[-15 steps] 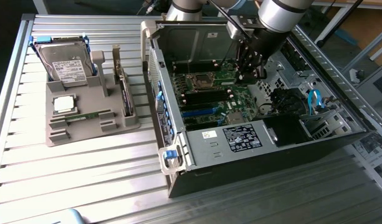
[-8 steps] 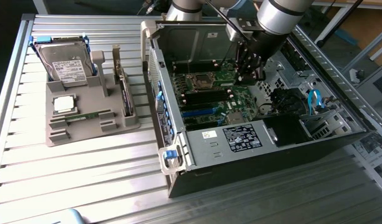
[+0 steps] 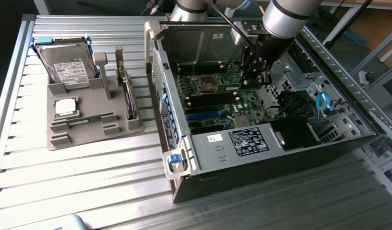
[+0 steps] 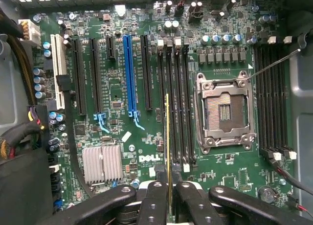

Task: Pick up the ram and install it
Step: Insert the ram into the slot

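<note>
My gripper is shut on the ram, a thin green stick seen edge-on between the two black fingers. The ram hangs upright over the row of black memory slots on the green motherboard, beside the open silver processor socket. It lines up lengthwise with one slot; I cannot tell whether it touches it. In the exterior view the gripper reaches down into the open computer case.
A grey parts holder on the exterior view's left carries a hard drive, a square silver processor chip and another green stick. Case walls, cables and a silver heatsink crowd the board.
</note>
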You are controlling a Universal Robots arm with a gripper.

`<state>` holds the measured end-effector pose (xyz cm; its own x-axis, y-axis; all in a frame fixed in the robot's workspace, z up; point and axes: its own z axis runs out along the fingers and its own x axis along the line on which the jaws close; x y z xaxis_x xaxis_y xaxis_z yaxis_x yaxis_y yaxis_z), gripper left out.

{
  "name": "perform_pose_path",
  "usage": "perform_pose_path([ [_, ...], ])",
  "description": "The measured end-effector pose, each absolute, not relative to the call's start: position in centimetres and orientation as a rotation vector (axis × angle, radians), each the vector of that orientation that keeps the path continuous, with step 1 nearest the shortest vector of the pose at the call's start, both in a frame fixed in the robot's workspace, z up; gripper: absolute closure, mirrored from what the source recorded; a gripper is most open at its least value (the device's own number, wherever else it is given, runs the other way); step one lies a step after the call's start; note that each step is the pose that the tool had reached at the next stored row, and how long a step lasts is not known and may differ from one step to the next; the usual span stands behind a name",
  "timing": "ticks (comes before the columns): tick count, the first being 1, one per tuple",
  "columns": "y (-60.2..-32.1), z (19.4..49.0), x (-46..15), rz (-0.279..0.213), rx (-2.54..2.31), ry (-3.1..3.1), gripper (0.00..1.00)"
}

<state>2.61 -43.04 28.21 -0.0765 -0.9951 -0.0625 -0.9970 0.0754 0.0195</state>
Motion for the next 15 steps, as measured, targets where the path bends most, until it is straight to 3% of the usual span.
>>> perform_pose_path([
  [15, -43.0, 27.0, 2.6, 0.088, -2.112, 2.280, 0.86],
])
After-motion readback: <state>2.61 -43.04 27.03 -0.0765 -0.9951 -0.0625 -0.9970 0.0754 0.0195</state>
